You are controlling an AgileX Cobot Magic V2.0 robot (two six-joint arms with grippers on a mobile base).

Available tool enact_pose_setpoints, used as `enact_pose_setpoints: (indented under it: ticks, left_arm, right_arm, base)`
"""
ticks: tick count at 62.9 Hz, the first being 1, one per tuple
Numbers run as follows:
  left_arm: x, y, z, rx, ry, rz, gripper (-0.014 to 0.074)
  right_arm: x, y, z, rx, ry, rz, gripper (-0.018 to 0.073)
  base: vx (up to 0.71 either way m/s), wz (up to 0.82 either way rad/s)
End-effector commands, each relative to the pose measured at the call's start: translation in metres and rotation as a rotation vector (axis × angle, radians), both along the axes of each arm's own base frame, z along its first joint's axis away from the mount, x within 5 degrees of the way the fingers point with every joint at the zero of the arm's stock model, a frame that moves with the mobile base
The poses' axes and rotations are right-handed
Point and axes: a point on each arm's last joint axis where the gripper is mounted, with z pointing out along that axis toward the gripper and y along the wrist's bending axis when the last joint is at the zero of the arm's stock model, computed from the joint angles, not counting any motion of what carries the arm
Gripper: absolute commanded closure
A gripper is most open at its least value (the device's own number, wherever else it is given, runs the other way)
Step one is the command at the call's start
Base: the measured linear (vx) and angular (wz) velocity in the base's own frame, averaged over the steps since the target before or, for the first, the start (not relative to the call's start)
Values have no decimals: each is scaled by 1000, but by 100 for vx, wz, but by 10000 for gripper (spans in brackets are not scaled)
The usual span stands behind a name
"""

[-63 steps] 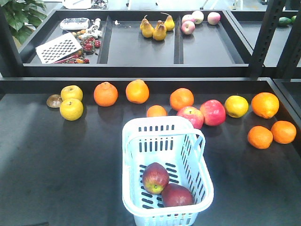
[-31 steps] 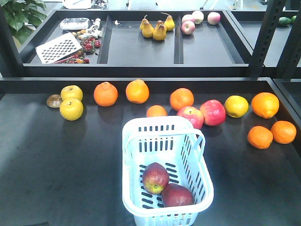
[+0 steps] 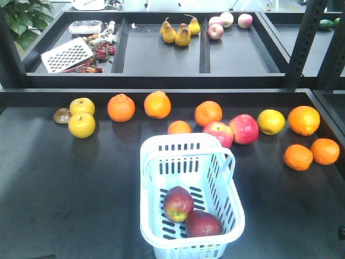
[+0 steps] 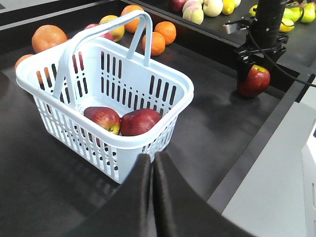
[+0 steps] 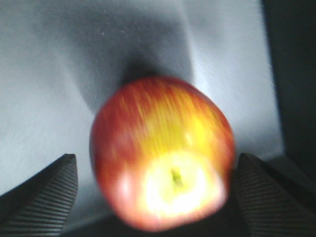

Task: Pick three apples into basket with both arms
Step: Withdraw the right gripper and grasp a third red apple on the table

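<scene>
Surface (image 3: 64, 194): dark, carrying everything; a row of oranges (image 3: 121, 108), yellow fruit (image 3: 82, 124) and brighter pink-red apples (image 3: 244, 129) is lying along its far edge, well apart from the near edge, likely distractors to be left alone

Basket (image 3: 153, 167): sitting near the middle of the near edge, handle (image 4: 106, 30) standing upright across the opening, so any drop is having to pass beside the loop; open room lying on both of its long sides

Right arm (image 4: 266, 27): reaching down at the surface's right near corner, close to the raised edge lip, where room for the tool is looking tight

Left tool (image 4: 150, 197): black fingers pressed together, holding nothing, hanging just off the basket's near corner, apparently waiting clear of the drop path

Right tool (image 5: 155, 197): ribbed pads (image 5: 47, 190) spread on either side of the third apple (image 4: 254, 81), gaps showing on both flanks in the blurred right wrist view; judged not yet pinching it

Apples in basket (image 4: 139, 121): two dark maroon-red ones lying touching on the slotted bottom at the near end; task judged two-thirds done, the third one lying at the right near corner
</scene>
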Motion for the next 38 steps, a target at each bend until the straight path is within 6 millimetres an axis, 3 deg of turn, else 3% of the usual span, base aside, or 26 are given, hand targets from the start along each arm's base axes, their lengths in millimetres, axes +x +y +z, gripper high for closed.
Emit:
enact_pose_setpoints:
  ticks: [1,12,21,31,35,38]
  left_arm:
    - [3,0,11,-50,-21,27,603]
    - [3,0,11,-50,-21,27,603]
    - [3,0,11,-50,-21,27,603]
    - [3,0,11,-50,-21,27,603]
    - [3,0,11,-50,-21,27,603]
    - [3,0,11,-50,-21,27,603]
  right_arm:
    - [6,-6,9,-31,-49,11,-38]
    - [5,-6,9,-32,-45,14,54]
    - [6,-4,18,-36,-74,13,260]
    - [10,2,54,-10,-223,35,508]
    - [13,8,76,28,-308,50,575]
    - [14,13,90,62,-357,64,571]
  base:
    - [0,0]
    - [0,0]
    - [0,0]
    - [0,0]
    - [0,0]
    - [0,0]
